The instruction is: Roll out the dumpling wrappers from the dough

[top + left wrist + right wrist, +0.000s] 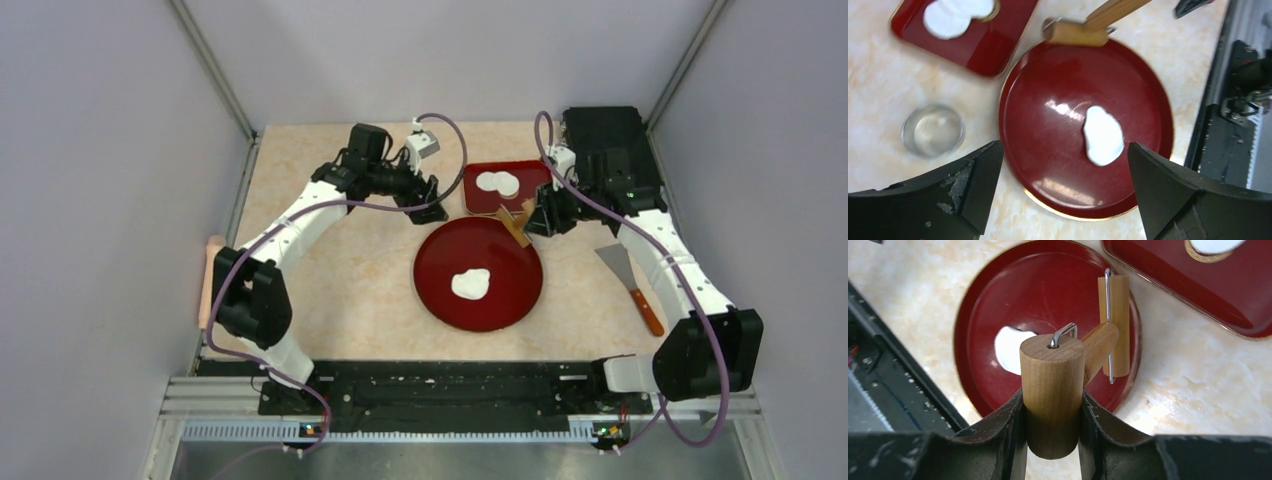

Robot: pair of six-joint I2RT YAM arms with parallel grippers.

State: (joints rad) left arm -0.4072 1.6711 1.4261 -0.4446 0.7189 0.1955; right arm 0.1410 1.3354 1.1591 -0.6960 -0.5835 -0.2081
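An irregular lump of white dough [470, 284] lies on the round red plate [505, 255]. It also shows in the left wrist view [1103, 135] and, partly hidden by the handle, in the right wrist view [1009, 347]. Two overlapping round white wrappers [497, 183] lie on the red rectangular tray [530, 172]. My right gripper [532, 217] is shut on the handle of a small wooden roller [1053, 385]. Its roller head [1114, 325] hangs over the plate's far rim. My left gripper [430, 207] is open and empty, hovering left of the tray.
A small clear round ring or cup [933, 130] sits on the table left of the tray. A spatula [630, 280] with an orange handle lies at the right. A wooden rolling pin [210, 280] lies along the left edge. A black box [605, 135] stands back right.
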